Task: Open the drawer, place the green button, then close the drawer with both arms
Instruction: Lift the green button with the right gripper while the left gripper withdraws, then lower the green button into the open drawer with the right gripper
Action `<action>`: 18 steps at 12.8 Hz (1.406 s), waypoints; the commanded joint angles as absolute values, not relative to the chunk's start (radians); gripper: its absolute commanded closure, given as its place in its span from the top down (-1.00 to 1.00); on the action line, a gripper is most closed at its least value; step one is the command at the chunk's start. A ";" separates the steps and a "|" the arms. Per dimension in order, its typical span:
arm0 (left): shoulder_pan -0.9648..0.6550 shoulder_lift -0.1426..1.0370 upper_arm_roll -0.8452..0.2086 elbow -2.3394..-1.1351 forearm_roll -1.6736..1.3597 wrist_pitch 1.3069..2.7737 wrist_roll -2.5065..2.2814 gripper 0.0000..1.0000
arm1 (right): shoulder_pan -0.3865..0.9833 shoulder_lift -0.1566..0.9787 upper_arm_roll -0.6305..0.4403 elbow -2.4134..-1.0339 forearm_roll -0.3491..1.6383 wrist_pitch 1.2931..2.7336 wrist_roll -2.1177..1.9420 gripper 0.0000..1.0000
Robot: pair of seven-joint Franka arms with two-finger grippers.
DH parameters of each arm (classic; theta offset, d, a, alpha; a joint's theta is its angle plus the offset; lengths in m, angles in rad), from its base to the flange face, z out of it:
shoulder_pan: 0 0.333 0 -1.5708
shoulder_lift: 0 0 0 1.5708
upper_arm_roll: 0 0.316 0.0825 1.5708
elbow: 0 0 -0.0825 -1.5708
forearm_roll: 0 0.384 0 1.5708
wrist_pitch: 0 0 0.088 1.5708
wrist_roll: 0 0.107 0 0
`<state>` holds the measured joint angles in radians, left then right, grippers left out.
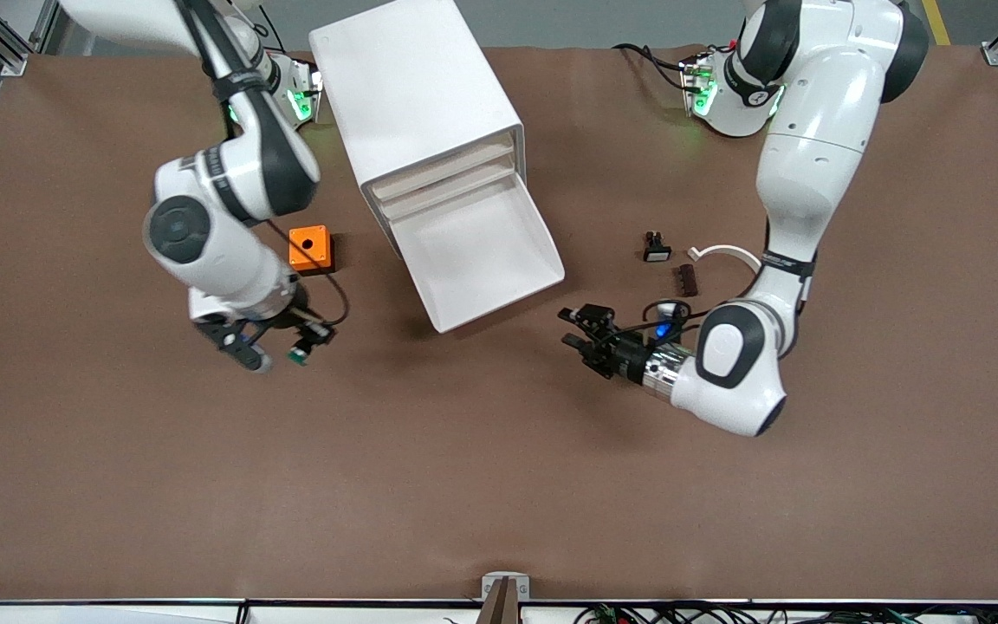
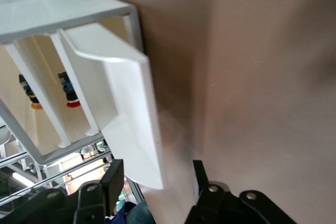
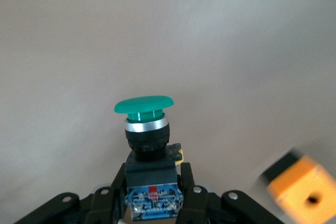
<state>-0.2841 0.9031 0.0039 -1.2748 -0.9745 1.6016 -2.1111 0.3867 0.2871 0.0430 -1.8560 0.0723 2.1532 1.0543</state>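
Green button [image 3: 144, 106] clamped in right gripper [image 3: 152, 192] (wrist view) | left gripper [image 2: 157, 182] agape, empty

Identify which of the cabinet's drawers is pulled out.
The lowest drawer, jutting from the cabinet over the table; the drawers above it sit flush inside.

Drawer [image 1: 486, 260] pulled out of the white cabinet [image 1: 417, 104] (orange box [image 1: 309, 249] beside it).

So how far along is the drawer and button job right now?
Done: the drawer is pulled out of the cabinet. In hand: the right gripper is shut on the green button, over bare table. The left gripper is open, off the drawer's front. Left: placing the button inside, closing the drawer.
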 commanded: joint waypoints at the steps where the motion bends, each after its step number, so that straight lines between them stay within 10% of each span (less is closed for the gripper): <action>1: -0.258 0.844 0.034 -1.266 -0.792 1.575 -2.053 0.58 | 0.497 0.275 0.029 -1.878 0.081 2.178 1.233 -1.00; 3: -0.255 0.801 0.086 -1.253 -0.660 1.574 -1.976 1.00 | 0.576 0.279 0.028 -1.878 0.071 2.206 1.368 -1.00; 18: -0.270 0.543 0.091 -1.284 -0.193 1.557 -0.900 1.00 | 0.804 0.575 0.028 -1.635 -0.005 2.246 1.893 -1.00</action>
